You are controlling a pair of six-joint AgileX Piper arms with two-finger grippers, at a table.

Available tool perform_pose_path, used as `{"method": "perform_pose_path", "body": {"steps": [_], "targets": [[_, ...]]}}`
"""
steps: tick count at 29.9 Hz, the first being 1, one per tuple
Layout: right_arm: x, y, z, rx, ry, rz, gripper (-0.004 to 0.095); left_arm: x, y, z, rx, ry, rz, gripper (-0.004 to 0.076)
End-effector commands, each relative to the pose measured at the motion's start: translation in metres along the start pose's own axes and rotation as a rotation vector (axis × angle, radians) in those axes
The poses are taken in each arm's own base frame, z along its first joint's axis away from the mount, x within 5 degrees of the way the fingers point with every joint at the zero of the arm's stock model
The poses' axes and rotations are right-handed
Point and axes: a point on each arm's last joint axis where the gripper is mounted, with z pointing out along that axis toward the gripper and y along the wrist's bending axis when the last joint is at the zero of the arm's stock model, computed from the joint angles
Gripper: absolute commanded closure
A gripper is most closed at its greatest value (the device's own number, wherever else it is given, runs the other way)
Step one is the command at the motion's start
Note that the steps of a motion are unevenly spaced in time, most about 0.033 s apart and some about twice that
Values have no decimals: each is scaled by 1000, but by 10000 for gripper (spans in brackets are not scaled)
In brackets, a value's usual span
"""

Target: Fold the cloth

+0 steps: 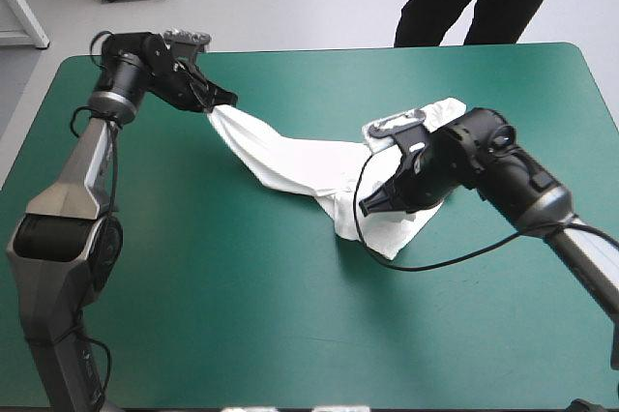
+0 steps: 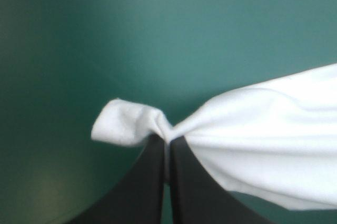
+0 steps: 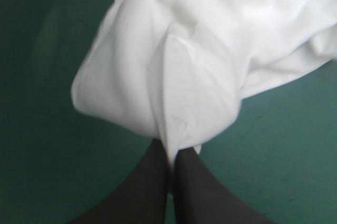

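Teal-green table (image 1: pixel 242 335), T-shirt (image 1: pixel 290 162) (in both grippers (image 1: pixel 228 99) (image 1: pixel 368 207))

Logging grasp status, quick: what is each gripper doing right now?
Left gripper: shut on the T-shirt.
Right gripper: shut on the T-shirt too.

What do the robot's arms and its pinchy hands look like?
The left arm and right arm have smooth grey shells and round black joints. The left gripper and right gripper each have two slim black fingers, straight and tapering.

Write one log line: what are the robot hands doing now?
left gripper: shut on T-shirt | right gripper: shut on T-shirt | T-shirt: hanging loosely between them, bunched up
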Motion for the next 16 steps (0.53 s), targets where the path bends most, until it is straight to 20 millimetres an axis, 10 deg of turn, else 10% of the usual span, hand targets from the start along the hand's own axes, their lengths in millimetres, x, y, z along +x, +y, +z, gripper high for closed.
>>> {"method": "perform_pose_path", "body": {"steps": [1, 16], "targets": [[-4, -4, -71, 38, -212, -13, 925, -10, -18, -110, -9, -248, 45, 733], [1, -20, -273, 211, -976, -72, 925, 56, -71, -377, -6, -1037, 135, 733]]}}
